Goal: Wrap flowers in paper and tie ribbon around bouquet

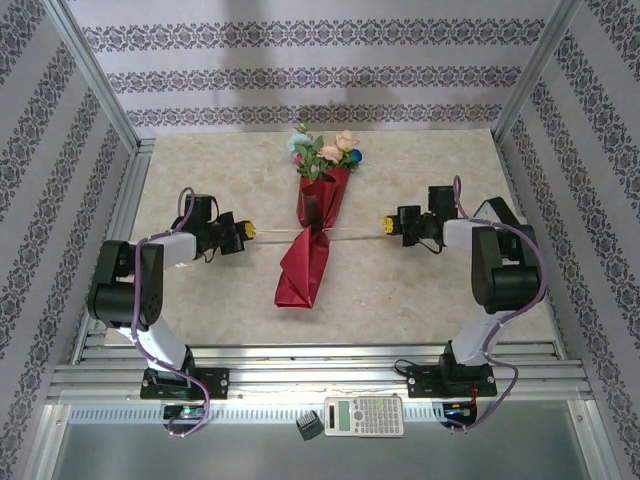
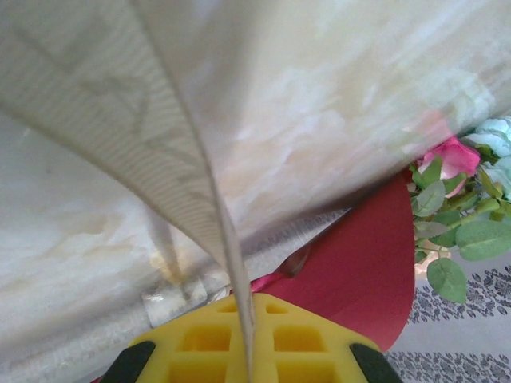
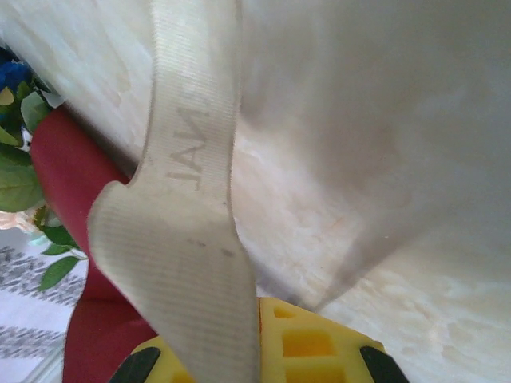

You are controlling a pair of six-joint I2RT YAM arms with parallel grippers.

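Your left gripper (image 1: 246,232) and right gripper (image 1: 389,226) each pinch the ribbon (image 1: 355,231), which runs taut across the waist of the bouquet (image 1: 308,255). The bouquet lies between them on the beige marbled table (image 1: 190,165), its blooms pointing toward the far patterned-stripe walls (image 1: 300,75).

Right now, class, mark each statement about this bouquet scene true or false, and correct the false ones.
1. The ribbon runs taut between the left gripper and the right gripper. True.
2. The bouquet stands upright on the table. False: it lies flat, with its blooms pointing away from the arm bases.
3. The wrapping paper is blue. False: it is crimson red.
4. Both grippers are shut on the ribbon. True.
5. The ribbon crosses the blooms. False: it crosses the pinched waist of the paper, below the blooms.
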